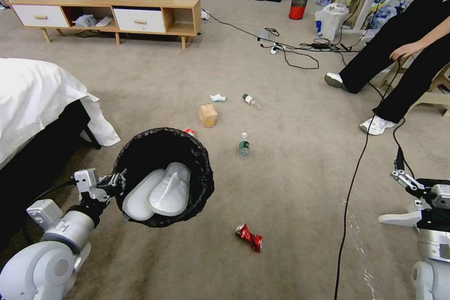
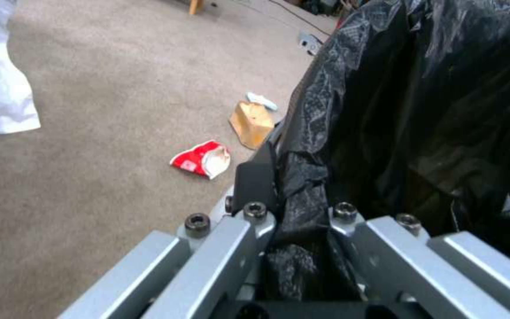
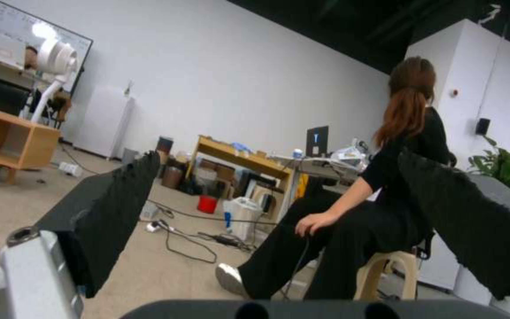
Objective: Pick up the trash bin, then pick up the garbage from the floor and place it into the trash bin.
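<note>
We see the trash bin (image 1: 164,176) held above the carpet (image 1: 290,178), its black-lined rim pinched between the left gripper's (image 1: 117,181) fingers. The crushed red can (image 1: 249,237) lies nearer than it, to the right. The right gripper (image 3: 279,212) hangs spread, well apart.

Paper cup (image 1: 189,131): mostly hidden behind the trash bin (image 1: 187,150) rim in the head view.
Bin wall: hidden under the black liner.
Right gripper (image 1: 405,180): arm cut off by the head view's edge.
Bottle (image 1: 244,145) label: too small to read.
</note>
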Tool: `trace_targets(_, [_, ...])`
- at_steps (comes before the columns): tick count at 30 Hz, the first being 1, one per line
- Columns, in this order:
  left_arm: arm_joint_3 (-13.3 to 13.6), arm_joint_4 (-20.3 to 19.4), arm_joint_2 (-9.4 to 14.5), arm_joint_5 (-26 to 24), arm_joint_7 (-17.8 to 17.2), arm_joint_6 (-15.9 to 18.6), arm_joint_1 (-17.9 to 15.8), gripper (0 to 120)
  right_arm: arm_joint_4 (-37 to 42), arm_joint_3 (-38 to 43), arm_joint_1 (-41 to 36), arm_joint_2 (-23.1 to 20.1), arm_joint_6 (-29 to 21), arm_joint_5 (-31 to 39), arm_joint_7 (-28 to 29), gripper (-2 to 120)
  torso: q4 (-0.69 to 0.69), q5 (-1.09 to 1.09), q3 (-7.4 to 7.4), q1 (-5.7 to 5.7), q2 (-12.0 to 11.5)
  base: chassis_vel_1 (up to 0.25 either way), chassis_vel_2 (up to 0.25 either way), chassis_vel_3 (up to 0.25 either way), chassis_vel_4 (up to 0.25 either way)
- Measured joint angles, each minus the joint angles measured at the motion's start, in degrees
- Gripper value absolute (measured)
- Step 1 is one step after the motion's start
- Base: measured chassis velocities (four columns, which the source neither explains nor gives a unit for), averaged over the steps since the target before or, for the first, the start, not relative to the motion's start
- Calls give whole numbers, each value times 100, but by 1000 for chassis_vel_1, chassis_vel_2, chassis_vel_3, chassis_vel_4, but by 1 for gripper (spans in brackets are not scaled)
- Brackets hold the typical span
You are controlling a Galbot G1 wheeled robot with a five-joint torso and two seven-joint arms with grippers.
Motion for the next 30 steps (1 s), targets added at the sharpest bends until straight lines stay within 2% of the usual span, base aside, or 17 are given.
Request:
trace_targets(18, [-14,-53,-34,32,-7,-9,28,4,-88,-1,18,-36,142,41,-22,100,1,0,0,0,0,-85,84,87,-91])
trace_targets(24, [-18,-59,-3,17,-9,-10,3,4,-116,25,16,-59,182,9,-45,100,0,-1,0,0,0,-6,10,8,-9])
trace_targets(30, [3,-37,71,-16,-26,-53,-69,4,-104,-165,-55,-345,-63,6,-81,100,1,0,0,0,0,0,0,0,0])
